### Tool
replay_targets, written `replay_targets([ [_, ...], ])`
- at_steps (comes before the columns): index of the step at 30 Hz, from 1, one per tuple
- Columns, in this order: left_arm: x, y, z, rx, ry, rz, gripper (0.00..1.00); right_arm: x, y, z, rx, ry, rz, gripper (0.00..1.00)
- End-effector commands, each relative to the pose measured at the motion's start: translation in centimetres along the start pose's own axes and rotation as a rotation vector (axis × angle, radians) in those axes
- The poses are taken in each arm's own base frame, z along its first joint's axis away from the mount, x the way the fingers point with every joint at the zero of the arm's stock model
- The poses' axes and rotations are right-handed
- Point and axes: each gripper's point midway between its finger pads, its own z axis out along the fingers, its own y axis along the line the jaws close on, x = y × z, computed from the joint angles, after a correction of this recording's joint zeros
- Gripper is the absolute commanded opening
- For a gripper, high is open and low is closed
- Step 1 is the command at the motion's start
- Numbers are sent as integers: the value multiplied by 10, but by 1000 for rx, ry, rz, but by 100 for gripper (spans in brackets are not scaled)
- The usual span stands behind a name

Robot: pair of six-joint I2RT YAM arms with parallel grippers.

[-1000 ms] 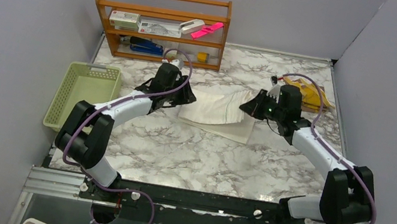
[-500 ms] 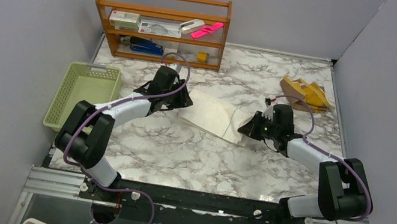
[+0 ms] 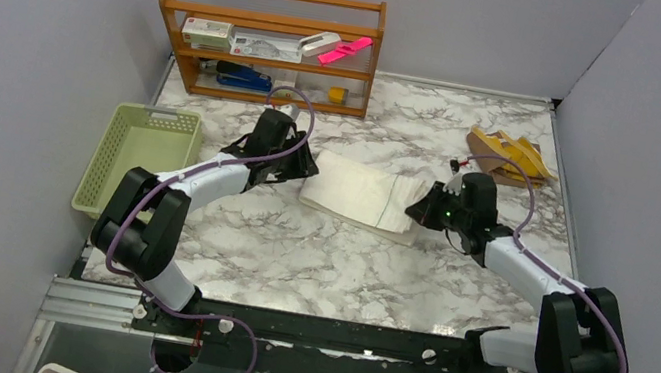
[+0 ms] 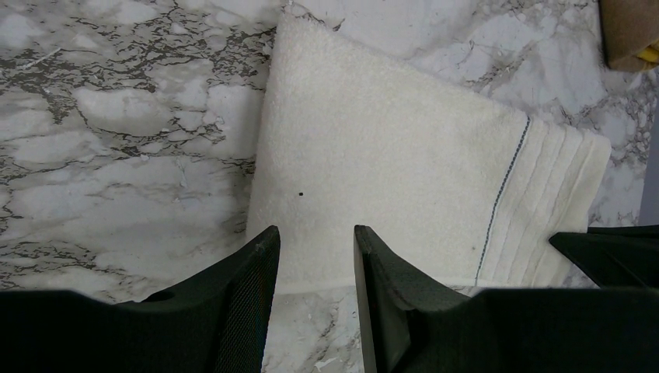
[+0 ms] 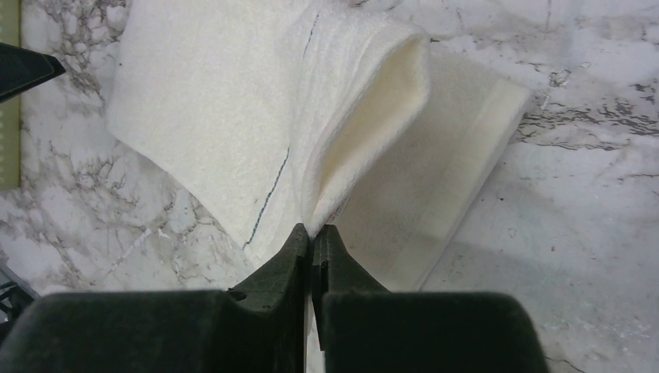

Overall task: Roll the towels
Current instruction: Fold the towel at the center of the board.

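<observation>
A white towel [image 3: 356, 189] lies folded at mid-table, its striped end on the right. My right gripper [image 3: 418, 210] is shut on that end's top layer, lifting a fold [image 5: 365, 116] off the layer beneath; its tips [image 5: 313, 230] pinch the cloth. My left gripper [image 3: 305, 168] stands open at the towel's left edge. Its fingertips [image 4: 315, 231] hover above the white towel [image 4: 388, 155] without closing on it. The mustard-yellow and brown towel [image 3: 512, 156] lies crumpled at the back right, apart from both grippers.
A pale green basket [image 3: 141, 158] sits at the left table edge. A wooden shelf [image 3: 269, 44] with small items stands at the back left. Grey walls close in the left, right and back sides.
My right gripper has pulled the towel's right end toward the near side and then eased slightly back, leaving it folded over. The left arm has barely shifted.
</observation>
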Motion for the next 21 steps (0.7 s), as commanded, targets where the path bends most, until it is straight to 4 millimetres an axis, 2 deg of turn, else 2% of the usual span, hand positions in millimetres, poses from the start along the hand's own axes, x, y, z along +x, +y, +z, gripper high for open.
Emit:
replay_targets([
  [1,-1,2,-3,7,-3,10,42,-3,-20,-5,102,-26,-18,1],
  [7,3,5,0,7,9,7,42,12,-37,4,151,17,41,1],
  [13,3,9,1,-10,9,15,42,18,-51,5,224,32,89,2],
  [16,3,11,1,-17,6,16,42,20,-56,5,251,45,101,12],
  [18,4,12,1,-19,6,16,42,24,-61,5,276,63,109,27],
  [21,5,13,1,-18,9,26,42,26,-69,3,323,68,118,40],
])
